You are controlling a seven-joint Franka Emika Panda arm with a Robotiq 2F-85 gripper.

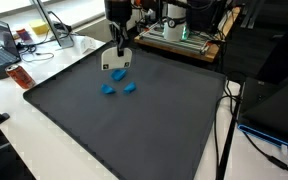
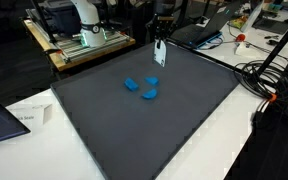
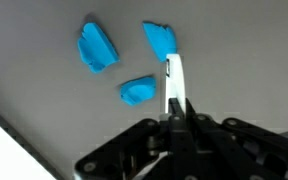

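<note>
Now claw (image 2: 159, 42) grips white piece (image 2: 159, 56), long axis vertical.

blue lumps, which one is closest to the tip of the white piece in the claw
The upper-right blue lump in the wrist view: the white piece ends right beside its edge. The left lump and the lower lump lie farther off.

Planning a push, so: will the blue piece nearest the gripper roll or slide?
The blue piece looks angular and flat-sided, so it probably slides rather than rolls. It seems small, likely light, easily nudged across the mat.
</note>
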